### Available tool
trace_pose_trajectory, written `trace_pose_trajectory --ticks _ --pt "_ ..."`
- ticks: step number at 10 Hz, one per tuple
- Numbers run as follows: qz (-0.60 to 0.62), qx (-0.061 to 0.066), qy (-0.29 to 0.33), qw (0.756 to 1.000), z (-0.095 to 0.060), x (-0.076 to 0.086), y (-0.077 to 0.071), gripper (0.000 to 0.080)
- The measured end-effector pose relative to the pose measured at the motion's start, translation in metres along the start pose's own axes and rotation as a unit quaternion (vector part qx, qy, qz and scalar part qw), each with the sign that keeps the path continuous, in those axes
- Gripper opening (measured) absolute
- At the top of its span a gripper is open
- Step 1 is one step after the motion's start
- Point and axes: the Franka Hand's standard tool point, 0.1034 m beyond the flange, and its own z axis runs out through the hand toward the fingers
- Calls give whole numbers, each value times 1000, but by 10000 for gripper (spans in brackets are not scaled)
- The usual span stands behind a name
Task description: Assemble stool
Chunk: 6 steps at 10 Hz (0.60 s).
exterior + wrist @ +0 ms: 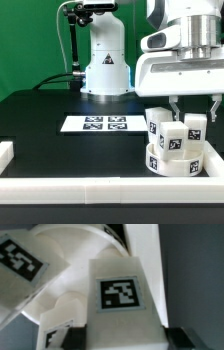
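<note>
Black bench fills the scene, with a green backdrop behind it. Nearest the camera in the exterior view, a long white border rail runs across the front edge, and a short piece of rail sits at the exterior view's left.

Just behind the front rail, on the exterior view's right, sits the stool. Its round white seat lies flat on the bench with a tag facing forward. Three blocky white legs stand up out of it: one leg on the exterior view's left, a front leg in the middle, and a third leg on the exterior view's right.

And right above that third leg hangs the hand, its two dark fingers pointing down on either side of the leg's top. The wrist view is tight on it: a tagged white leg runs up between the two dark fingertips. The pads press the leg, gripping it.

Farther back, mid-bench, the marker board lies flat, well apart from the stool. Beyond that stands the arm's white base, with a black cable beside it.
</note>
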Motion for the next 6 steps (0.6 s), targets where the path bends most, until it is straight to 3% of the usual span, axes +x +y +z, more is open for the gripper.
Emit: trace_pose_trajectory --ticks 3,6 --pt "104 4 -2 995 1 1 3 345" --pt "262 6 -3 965 0 -1 4 346"
